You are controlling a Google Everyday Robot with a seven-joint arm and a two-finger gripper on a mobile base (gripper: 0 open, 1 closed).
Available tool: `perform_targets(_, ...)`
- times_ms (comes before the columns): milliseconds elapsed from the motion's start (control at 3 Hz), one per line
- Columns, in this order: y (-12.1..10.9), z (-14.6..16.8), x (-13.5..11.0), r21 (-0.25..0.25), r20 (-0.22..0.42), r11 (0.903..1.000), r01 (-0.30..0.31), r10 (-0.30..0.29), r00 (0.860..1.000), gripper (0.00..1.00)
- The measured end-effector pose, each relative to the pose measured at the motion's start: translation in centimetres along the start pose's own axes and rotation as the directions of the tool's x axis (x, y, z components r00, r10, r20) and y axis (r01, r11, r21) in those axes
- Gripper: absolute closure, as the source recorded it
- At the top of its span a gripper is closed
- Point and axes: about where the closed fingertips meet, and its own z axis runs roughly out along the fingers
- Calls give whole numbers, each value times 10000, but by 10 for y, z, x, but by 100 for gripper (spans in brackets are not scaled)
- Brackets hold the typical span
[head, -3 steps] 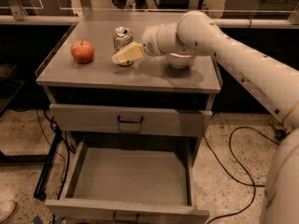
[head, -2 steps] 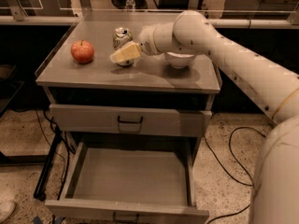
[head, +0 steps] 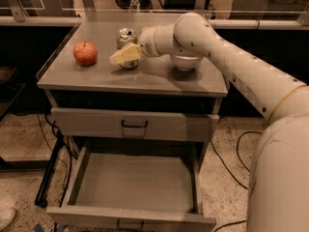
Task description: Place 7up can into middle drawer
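Claw (head: 126, 55) at 7up can (head: 126, 35); apple (head: 85, 52) nearby

My arm stretched out, gripper at its far end.
My arm (head: 241, 71) rises from the lower right of the view and runs up and leftward in a long white diagonal to a rounded joint (head: 193, 28). From there my wrist (head: 157, 40) points left and slightly down, ending in my pale yellow gripper (head: 124, 55), upper left of centre.

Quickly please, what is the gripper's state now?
Gripper: at the small silver-white 7up can on the grey cabinet top; not holding anything yet; open or closed cannot be told.
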Motion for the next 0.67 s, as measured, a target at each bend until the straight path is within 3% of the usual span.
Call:
perform_targets(333, 0, 0, 0, -4, 5, 10000, -3, 3, 10000, 19)
perform_targets(667, 0, 0, 0, -4, 5, 10000, -3, 3, 10000, 49)
